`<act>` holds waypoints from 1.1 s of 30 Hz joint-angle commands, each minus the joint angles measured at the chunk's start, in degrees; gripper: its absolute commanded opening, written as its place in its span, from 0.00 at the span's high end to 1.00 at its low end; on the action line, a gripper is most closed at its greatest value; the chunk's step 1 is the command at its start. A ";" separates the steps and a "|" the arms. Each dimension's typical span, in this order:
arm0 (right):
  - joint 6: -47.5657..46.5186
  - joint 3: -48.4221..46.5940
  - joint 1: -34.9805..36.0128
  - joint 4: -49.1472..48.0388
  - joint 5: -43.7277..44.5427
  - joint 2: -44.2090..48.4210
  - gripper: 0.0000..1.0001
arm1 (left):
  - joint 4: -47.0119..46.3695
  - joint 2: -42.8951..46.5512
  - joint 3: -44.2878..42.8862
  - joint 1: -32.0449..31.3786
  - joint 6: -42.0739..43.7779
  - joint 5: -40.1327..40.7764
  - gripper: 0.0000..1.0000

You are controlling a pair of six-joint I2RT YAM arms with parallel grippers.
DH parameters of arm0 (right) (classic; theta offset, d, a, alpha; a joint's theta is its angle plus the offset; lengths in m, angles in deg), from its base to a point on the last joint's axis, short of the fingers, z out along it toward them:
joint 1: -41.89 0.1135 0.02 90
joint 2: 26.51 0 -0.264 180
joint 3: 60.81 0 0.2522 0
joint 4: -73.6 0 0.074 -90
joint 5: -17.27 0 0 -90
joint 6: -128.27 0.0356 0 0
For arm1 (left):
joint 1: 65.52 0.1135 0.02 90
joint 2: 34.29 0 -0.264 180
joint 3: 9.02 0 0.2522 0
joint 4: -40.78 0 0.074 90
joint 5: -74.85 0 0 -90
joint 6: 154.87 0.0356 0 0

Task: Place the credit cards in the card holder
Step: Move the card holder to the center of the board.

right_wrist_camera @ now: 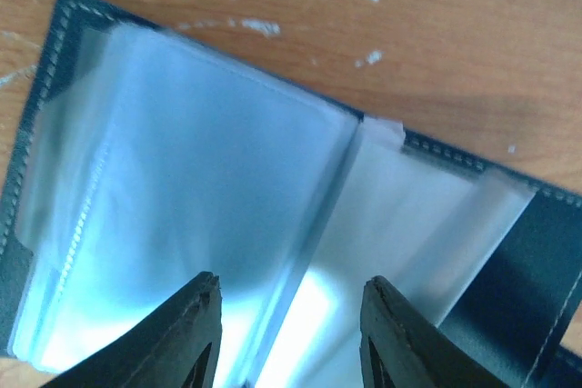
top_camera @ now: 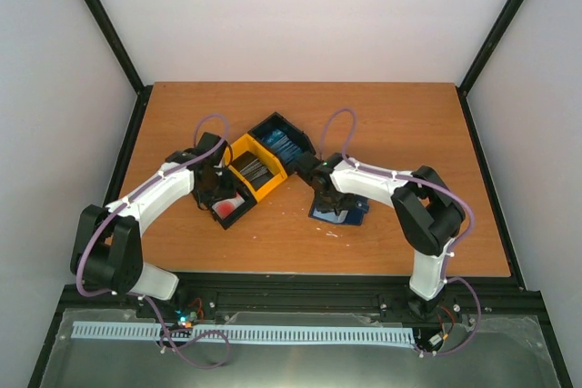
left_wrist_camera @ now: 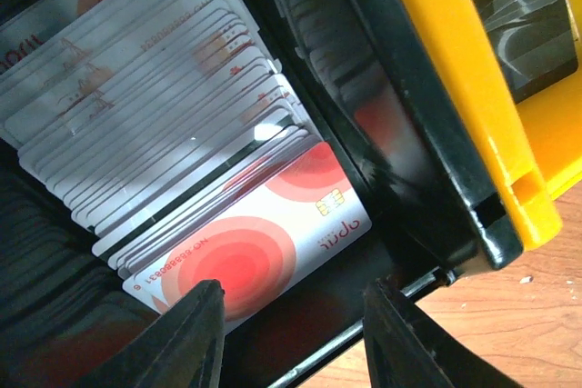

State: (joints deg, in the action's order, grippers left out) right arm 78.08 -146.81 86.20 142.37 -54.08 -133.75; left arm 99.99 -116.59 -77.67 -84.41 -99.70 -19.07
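The left gripper is hovering with its fingers parted and holding nothing, just above the white-and-red cards standing packed in the left-end compartment of the tray. Right of the tray, the card holder is lying open on the table. The right gripper is hanging over its clear sleeves, fingers likewise apart and gripping nothing.

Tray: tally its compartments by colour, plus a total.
Black: 2, the left compartment and the right compartment
Yellow: 1, the middle compartment
Total: 3
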 commanded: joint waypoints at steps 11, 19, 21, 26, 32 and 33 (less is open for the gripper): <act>-6.15 10.02 -8.31 -12.08 -16.81 3.72 0.39 | 2.07 -0.77 -1.89 0.26 -0.94 0.37 0.53; -25.40 13.76 -12.32 -22.22 -20.78 1.22 0.40 | 2.02 -1.74 -1.71 0.26 -1.34 0.23 0.53; -29.14 12.66 -12.50 -23.56 -20.85 0.29 0.41 | 2.45 -2.03 -1.86 0.26 -1.49 0.48 0.53; -35.56 8.43 -12.82 -25.89 -21.92 -3.03 0.42 | 2.46 -3.15 -2.29 0.27 -1.67 1.49 0.57; -36.48 6.29 -13.38 -26.30 -23.27 -3.81 0.42 | 1.44 -6.97 -3.81 0.26 1.66 2.99 0.61; -36.07 6.62 -13.38 -26.45 -23.56 -3.43 0.42 | 1.40 -7.55 -3.77 0.26 2.34 3.28 0.60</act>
State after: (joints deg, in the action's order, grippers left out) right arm 44.18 -141.81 73.39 117.41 -76.11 -134.29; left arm 101.72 -122.21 -78.92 -84.41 -99.90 -17.67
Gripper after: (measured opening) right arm 0.576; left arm 0.395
